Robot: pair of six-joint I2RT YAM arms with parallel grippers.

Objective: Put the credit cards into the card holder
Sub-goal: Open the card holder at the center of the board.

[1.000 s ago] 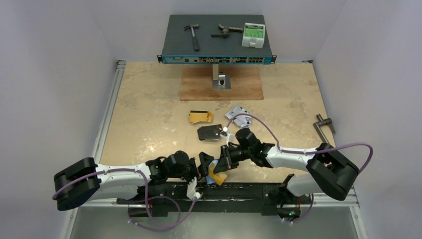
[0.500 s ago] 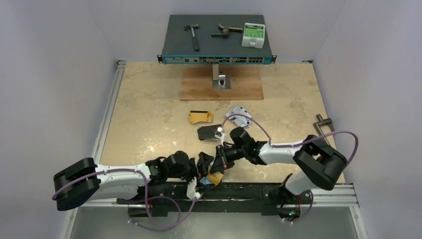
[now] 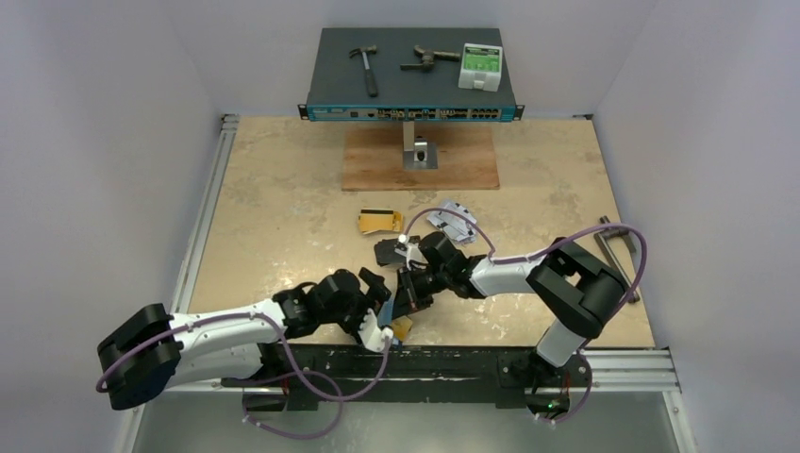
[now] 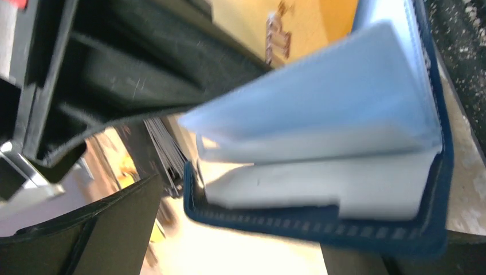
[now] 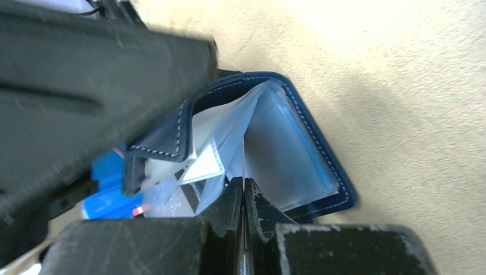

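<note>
The holder (image 4: 321, 229) is near the front edge of the bench (image 3: 283, 217), between the two claws and open like a book. Its navy cover wraps pale clear sleeves (image 4: 321, 97), which fan outward.

The left claw (image 3: 380, 306) is spread wide, with the holder between its fingers. In its own wrist view one finger meets the navy edge from below. The other finger (image 4: 109, 229) stands a little apart, with a strip of light between it and the cover. The right wrist view shows a broad black finger lying over the folded-back navy flap. I cannot tell whether that adds up to a real grip.

The right claw (image 5: 243, 189) comes in from the opposite side with its fingers pressed together. They pinch something thin that its own camera sees edge-on (no more than a pale line), and this runs up into the fanned sleeves. From above, a gold card (image 3: 404, 329) shows at that claw's tip, just beside the left claw's white fitting. I take this to be the thing pinched.

The other cards lie flat farther back, well apart from the holder:
- A black card (image 3: 389, 251) is just behind the right claw.
- A second gold card (image 3: 379, 221) with a dark stripe is beyond the black one.
- Some silver cards (image 3: 455, 215) are to the right, partly overlapping each other.
</note>
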